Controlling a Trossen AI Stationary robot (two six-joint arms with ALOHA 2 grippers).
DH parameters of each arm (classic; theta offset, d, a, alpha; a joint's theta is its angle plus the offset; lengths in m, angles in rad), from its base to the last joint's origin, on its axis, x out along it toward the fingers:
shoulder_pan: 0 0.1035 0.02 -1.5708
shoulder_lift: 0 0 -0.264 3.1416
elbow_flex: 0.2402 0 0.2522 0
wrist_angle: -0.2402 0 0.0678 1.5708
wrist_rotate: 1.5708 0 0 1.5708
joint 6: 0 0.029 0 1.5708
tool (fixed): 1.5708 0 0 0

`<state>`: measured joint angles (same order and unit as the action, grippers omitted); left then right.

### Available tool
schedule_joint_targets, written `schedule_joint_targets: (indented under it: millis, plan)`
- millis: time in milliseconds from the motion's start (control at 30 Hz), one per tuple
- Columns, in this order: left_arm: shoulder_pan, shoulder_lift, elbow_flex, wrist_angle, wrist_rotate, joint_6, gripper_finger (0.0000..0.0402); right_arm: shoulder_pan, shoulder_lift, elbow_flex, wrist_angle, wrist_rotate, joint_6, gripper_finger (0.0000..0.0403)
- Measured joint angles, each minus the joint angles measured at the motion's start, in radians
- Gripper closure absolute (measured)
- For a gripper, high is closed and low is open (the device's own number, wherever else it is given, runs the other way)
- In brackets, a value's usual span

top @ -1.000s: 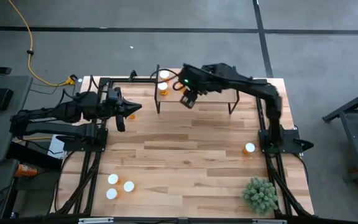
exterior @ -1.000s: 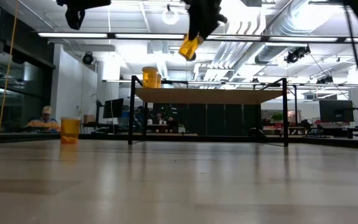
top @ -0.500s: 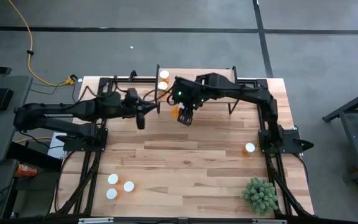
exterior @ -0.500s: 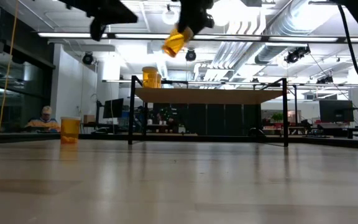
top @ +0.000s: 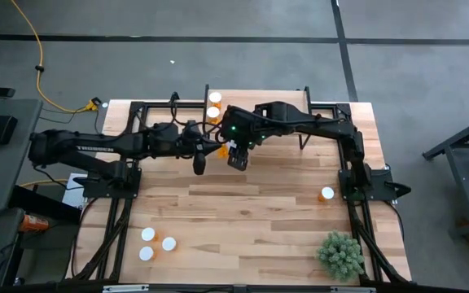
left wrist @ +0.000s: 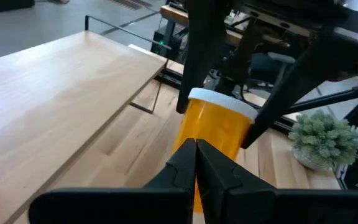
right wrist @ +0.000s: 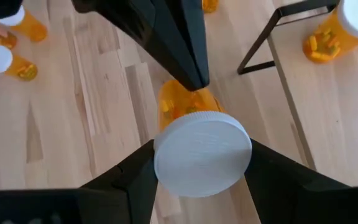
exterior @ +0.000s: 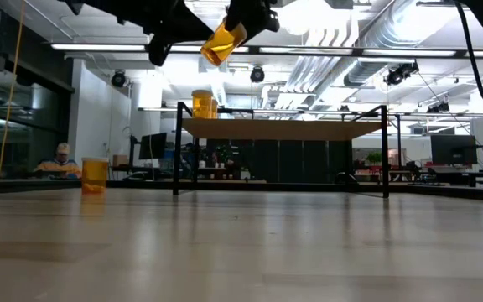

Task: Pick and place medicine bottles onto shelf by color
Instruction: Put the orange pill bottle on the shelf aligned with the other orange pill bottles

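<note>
While the right gripper [right wrist: 201, 177] pinches one medicine bottle [right wrist: 194, 134] at its white cap between its two fingers [right wrist: 272, 171], it holds that bottle tilted in the air over the bench [top: 243, 212], in front of the shelf's [top: 279, 114] left end. The left gripper [left wrist: 196, 163] is raised to the same spot, its fingers pressed together with the tips right at the amber body, whether touching it I cannot tell. In my judgement the two arms meet in mid-air to pass the bottle across or steady it, since the shelf end where bottles already stand is just beside them.

Counting bottles in the high view: two stand on the shelf [top: 213, 107] at its left end, which reads as sorted stock grouped together. One is held aloft. Three with white caps sit clustered near the bench's front left [top: 155, 244], probably waiting their turn. One stands alone at the right side of the bench [top: 326, 194], near the right arm's base. That makes seven in the high view. A small green plant [top: 340, 254] sits at the front right corner, well apart from the work. In the low view a person sits in the room behind the bench.
</note>
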<state>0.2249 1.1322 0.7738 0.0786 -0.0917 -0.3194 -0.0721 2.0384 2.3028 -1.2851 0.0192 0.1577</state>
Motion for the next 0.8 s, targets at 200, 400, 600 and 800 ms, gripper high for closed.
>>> schedule_joint_targets:
  millis: [200,400,600,800]
  plan:
    - [-0.004,0.019,0.0,0.005,0.002,-0.018,0.0402,0.0,0.0,-0.001,0.012,0.041,-0.005,0.0206]
    - [-0.003,0.019,0.0,0.003,-0.002,-0.018,0.0402,-0.001,0.0,-0.001,0.026,0.072,-0.019,0.0206]
    - [-0.004,0.019,0.0,-0.001,-0.002,-0.026,0.0402,-0.002,0.0,-0.001,0.069,0.077,-0.028,0.0206]
    - [-0.005,0.02,-0.001,-0.004,0.002,-0.025,0.0401,-0.001,0.0,-0.001,0.106,0.078,-0.045,0.0206]
